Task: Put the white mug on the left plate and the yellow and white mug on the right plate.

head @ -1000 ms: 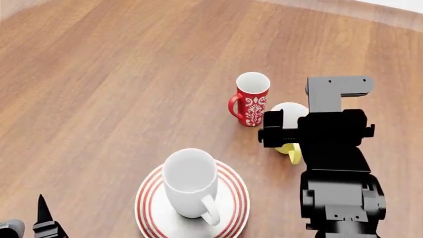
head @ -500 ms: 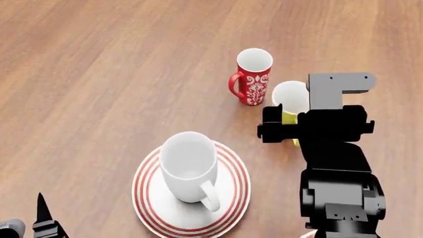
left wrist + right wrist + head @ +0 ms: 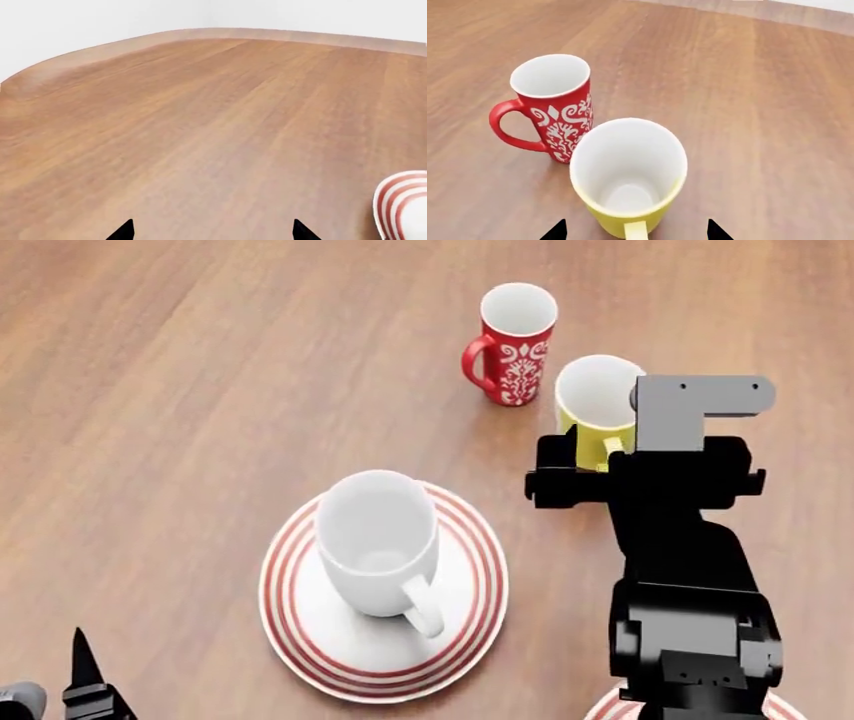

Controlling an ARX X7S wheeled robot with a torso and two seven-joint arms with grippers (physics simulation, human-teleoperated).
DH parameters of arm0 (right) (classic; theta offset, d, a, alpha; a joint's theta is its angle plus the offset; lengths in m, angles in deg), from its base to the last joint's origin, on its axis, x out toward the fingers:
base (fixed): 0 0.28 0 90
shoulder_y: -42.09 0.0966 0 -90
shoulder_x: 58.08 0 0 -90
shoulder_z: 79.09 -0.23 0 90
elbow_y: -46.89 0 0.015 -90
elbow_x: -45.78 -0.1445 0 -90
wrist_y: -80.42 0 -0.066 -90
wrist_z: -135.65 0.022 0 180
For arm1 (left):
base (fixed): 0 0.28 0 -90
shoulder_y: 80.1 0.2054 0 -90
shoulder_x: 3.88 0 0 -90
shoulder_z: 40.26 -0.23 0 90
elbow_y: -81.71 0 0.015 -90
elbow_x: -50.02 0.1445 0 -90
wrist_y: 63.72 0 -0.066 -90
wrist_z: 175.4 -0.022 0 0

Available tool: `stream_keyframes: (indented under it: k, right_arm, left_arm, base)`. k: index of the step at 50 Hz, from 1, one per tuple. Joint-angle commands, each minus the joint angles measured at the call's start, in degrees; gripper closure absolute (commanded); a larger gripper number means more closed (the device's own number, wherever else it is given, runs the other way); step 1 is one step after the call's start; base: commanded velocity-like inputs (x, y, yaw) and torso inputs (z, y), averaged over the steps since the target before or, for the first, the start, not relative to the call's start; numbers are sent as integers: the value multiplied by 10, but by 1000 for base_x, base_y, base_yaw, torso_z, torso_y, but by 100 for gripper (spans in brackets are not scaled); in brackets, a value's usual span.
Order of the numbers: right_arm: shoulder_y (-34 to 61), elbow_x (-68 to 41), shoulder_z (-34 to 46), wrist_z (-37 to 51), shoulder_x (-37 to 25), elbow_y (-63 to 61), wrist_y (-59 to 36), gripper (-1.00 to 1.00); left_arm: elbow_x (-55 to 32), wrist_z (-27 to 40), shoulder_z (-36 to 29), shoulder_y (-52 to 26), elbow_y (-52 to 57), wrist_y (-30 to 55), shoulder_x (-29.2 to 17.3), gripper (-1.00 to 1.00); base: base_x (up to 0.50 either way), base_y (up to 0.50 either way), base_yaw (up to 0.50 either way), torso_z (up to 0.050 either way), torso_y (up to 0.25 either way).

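A: Status; the white mug (image 3: 379, 540) stands upright on the left plate (image 3: 461, 635), handle toward the robot; that half reads as done. The yellow and white mug (image 3: 595, 405) stands upright on the table (image 3: 200, 390), just beside the red mug (image 3: 514, 330), not touching as far as the right wrist view shows.

B: And the right plate (image 3: 607, 708)?

A: Only a sliver of red-ringed rim shows at the bottom of the head view, under the right arm (image 3: 681, 570); well apart from the yellow mug.

B: Grippers?

A: Right gripper (image 3: 634, 231) is spread wide; its two fingertips (image 3: 555, 231) sit either side of the yellow mug's handle (image 3: 635, 231), holding nothing. Left gripper (image 3: 211, 231) is likewise spread, nothing between the tips; it hangs over bare table with the left plate's rim at the edge of its view.

B: Handling judgement?

A: Stiff, glossy ceramic by the look; probably light for its size, slippery, liable to chip if tipped. Narrow base, so a nudge could topple it into the red mug. I would close across the body below the rim, handle facing the wrist; the handle itself looks too thin for a steady pinch. Lift straight up before swinging toward the right plate; the red mug leaves little clearance on that side.
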Motion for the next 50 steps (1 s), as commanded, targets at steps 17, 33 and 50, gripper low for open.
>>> stream_keyframes:
  k: [17,33,50]
  right_arm:
    - [-9,20,-23,-30,15,13,28,-100]
    - [-8,20,-24,-32,14,13,29,-100]
    - [-11,16,-44,-35,13,13,64,100]
  left_arm:
    - [11,-3,19,2,-5,-18,13,-100]
    - [-4,-13,21,6,0,-31,9,-100]
    - [-7,-4,21,2,-4,-23,10,-100]
  base:
    - [0,0,0,3,-88]
    - [0,0,0,4,-71]
    - [0,0,0,2,-21]
